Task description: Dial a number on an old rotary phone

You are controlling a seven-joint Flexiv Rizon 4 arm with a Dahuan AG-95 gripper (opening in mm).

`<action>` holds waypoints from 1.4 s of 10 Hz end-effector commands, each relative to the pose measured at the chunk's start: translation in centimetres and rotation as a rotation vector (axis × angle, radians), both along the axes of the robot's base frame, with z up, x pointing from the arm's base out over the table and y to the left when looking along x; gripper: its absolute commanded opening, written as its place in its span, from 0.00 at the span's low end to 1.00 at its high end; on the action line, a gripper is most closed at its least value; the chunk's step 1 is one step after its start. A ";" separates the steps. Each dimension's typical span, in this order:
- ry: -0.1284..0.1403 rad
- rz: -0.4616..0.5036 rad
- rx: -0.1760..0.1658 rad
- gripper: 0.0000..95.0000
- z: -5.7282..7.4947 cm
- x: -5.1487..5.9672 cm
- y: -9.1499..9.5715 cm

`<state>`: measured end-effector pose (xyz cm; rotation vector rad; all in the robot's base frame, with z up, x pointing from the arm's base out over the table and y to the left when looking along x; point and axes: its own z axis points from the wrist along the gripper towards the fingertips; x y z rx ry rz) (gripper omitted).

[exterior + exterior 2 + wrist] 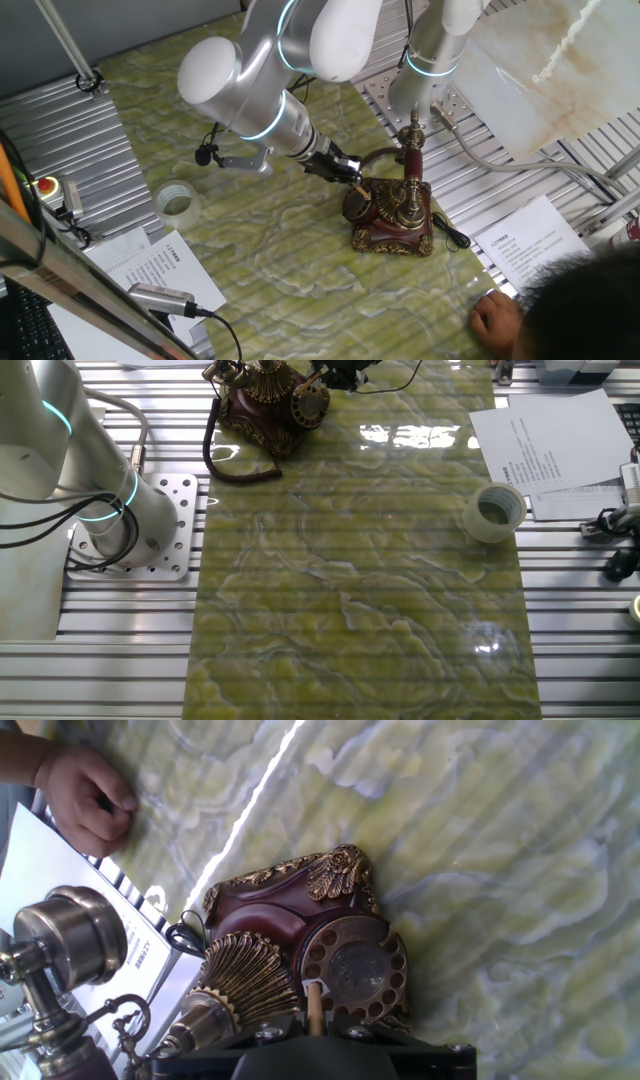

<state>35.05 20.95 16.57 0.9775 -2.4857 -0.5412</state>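
The old rotary phone [392, 218] stands on the green marbled mat, dark red-brown with brass trim, its handset on the tall cradle [411, 160]. It also shows at the top edge of the other fixed view [262, 398]. My gripper [346, 174] hovers at the phone's round dark dial [361, 206]. In the hand view my gripper [314, 1022] is shut on a thin pale wooden stick [314, 1003]. The stick's tip rests at the rim of the dial [356, 968], by a finger hole. The brass handset end [70, 935] is at the left.
A clear tape roll [175, 200] lies on the mat's left, also seen in the other fixed view [494, 512]. Printed sheets [528, 245] lie beside the phone. A person's hand [494, 318] rests near the front edge, and shows in the hand view [85, 795]. The black cord [235, 465] loops beside the phone.
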 end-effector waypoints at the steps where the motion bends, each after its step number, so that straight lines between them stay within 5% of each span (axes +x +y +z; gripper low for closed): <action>1: -0.007 -0.003 0.008 0.00 -0.3 -0.1 -0.1; 14: -0.014 -0.018 0.018 0.00 -0.1 0.0 0.1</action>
